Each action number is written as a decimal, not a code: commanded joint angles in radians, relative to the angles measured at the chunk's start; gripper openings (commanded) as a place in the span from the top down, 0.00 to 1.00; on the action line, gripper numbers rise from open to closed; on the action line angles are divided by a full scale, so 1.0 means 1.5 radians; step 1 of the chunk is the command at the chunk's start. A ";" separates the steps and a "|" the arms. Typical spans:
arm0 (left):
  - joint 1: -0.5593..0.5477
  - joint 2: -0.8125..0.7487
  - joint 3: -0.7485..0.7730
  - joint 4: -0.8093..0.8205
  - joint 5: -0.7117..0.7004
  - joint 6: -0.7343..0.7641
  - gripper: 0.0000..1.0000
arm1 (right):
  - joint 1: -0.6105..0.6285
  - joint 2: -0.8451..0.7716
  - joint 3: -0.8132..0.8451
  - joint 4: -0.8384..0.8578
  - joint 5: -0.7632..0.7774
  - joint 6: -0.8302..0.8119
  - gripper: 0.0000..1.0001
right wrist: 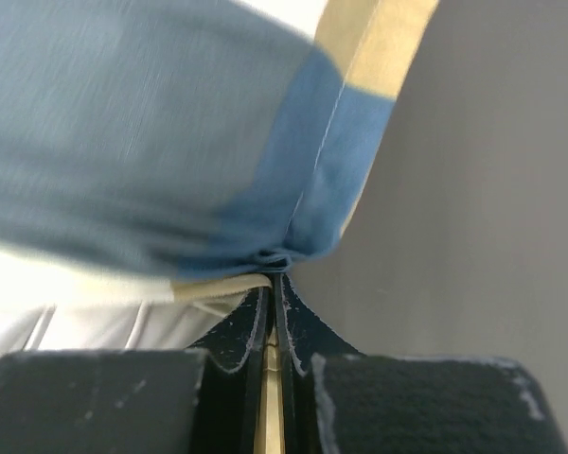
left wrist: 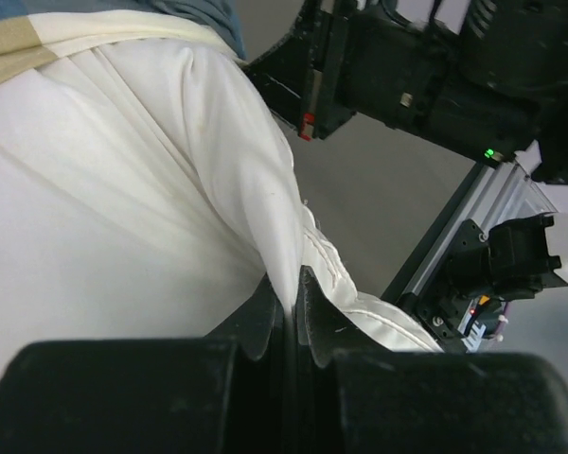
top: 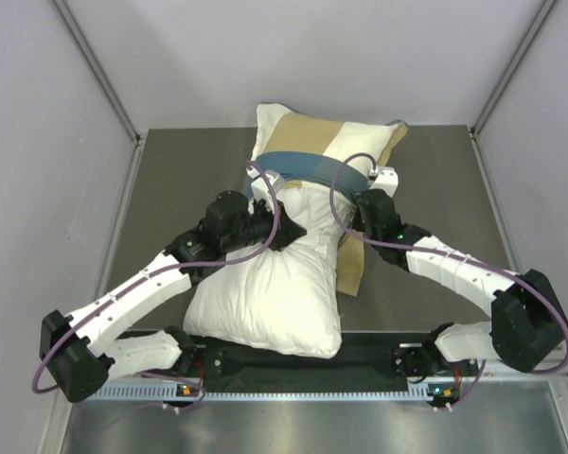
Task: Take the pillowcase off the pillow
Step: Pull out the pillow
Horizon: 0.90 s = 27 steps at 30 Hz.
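The white pillow lies lengthwise in the middle of the table, its near half bare. The checked pillowcase covers only its far end, with the blue edge bunched across the middle. My left gripper is shut on a fold of the white pillow fabric, pinched between the fingertips. My right gripper is shut on the pillowcase edge, blue and tan cloth clamped between its jaws.
A tan flap of pillowcase lies on the dark table at the pillow's right side. Grey walls enclose the table on three sides. The arm bases and mounting rail run along the near edge.
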<state>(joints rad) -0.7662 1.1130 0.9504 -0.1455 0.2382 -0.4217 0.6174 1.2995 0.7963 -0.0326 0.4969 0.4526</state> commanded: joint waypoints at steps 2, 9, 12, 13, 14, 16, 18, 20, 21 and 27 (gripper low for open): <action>-0.013 -0.092 0.035 -0.097 0.131 -0.031 1.00 | -0.115 0.056 0.059 0.035 0.150 -0.073 1.00; -0.014 -0.124 0.080 -0.148 0.145 -0.040 1.00 | -0.146 0.146 0.137 0.044 0.152 -0.108 1.00; -0.013 -0.133 0.106 -0.176 0.148 -0.038 1.00 | -0.163 0.176 0.160 0.045 0.152 -0.115 1.00; -0.014 -0.136 0.112 -0.183 0.148 -0.038 1.00 | -0.167 0.181 0.167 0.046 0.150 -0.117 1.00; -0.013 -0.138 0.117 -0.188 0.148 -0.037 1.00 | -0.174 0.186 0.172 0.048 0.150 -0.121 1.00; -0.013 -0.140 0.129 -0.197 0.143 -0.036 1.00 | -0.178 0.195 0.187 0.048 0.134 -0.128 1.00; -0.012 -0.137 0.129 -0.200 0.125 -0.028 1.00 | -0.175 0.165 0.166 0.092 0.060 -0.147 1.00; -0.012 -0.127 0.119 -0.199 0.084 -0.029 1.00 | -0.175 0.133 0.137 0.116 -0.016 -0.156 1.00; -0.012 -0.116 0.099 -0.190 0.073 -0.032 1.00 | -0.175 0.105 0.121 0.114 -0.086 -0.158 1.00; -0.010 -0.053 0.070 -0.119 0.008 -0.058 1.00 | -0.170 -0.004 0.048 0.036 -0.284 -0.173 0.59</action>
<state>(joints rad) -0.7547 1.0565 1.0431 -0.3458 0.1581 -0.4522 0.4316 1.3834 0.9062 0.0029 0.0795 0.2672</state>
